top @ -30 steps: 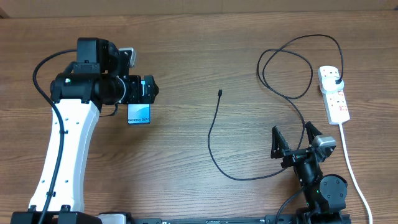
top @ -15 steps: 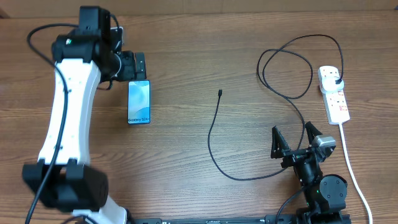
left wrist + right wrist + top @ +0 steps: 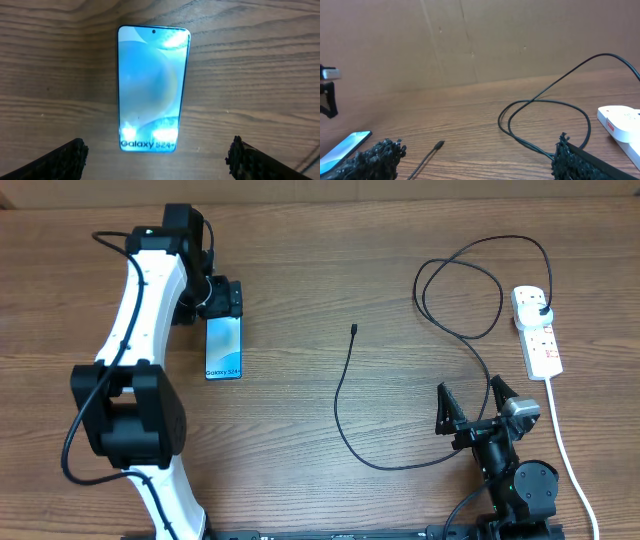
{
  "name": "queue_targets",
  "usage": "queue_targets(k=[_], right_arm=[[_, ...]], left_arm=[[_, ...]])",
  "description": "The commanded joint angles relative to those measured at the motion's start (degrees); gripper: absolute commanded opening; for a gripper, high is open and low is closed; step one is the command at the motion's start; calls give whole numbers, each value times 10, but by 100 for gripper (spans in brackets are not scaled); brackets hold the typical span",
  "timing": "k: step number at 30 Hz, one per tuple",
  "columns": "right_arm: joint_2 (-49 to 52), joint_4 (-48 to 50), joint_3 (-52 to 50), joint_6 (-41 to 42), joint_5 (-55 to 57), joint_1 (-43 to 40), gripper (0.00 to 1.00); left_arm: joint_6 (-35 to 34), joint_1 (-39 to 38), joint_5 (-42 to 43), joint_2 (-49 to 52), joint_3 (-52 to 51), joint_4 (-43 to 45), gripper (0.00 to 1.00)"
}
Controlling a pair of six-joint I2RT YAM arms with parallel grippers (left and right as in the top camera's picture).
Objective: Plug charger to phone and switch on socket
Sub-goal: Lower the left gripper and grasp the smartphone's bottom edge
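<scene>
The phone [image 3: 224,345] lies flat at the table's left, its blue screen lit, and fills the left wrist view [image 3: 152,87]. My left gripper [image 3: 222,298] hovers at the phone's far end, open [image 3: 156,163], with both fingers wide of the phone and nothing between them. The charger cable's small tip [image 3: 354,330] rests mid-table; the cable [image 3: 345,430] curves down, then loops right to its black plug [image 3: 540,308] in the white socket [image 3: 538,340]. My right gripper [image 3: 469,395] stands open near the front right [image 3: 470,161], to the right of the cable tip [image 3: 439,145].
The socket's thick white cord [image 3: 562,440] runs down the right side to the front edge. Cable loops [image 3: 545,107] lie between my right gripper and the socket [image 3: 620,120]. A brown cardboard wall [image 3: 470,40] backs the table.
My left arm has swung round and the left gripper drew back from over the phone's far end, then settled just beyond it. Phone, cable and right arm have not moved.
</scene>
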Motion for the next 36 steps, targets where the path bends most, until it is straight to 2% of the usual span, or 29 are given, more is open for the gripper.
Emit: queue_targets(k=[1,19,36], right_arm=[[-6,3,-6,-1,6,3,100],[-6,3,-6,-1,6,3,100],[-6,3,-6,-1,6,3,100]], left_arm=[[-7,-6,-18,28,15,5,94],[-34,-9,-28,124,14,18,94],[-12,-12,-30,137,13,25,93]])
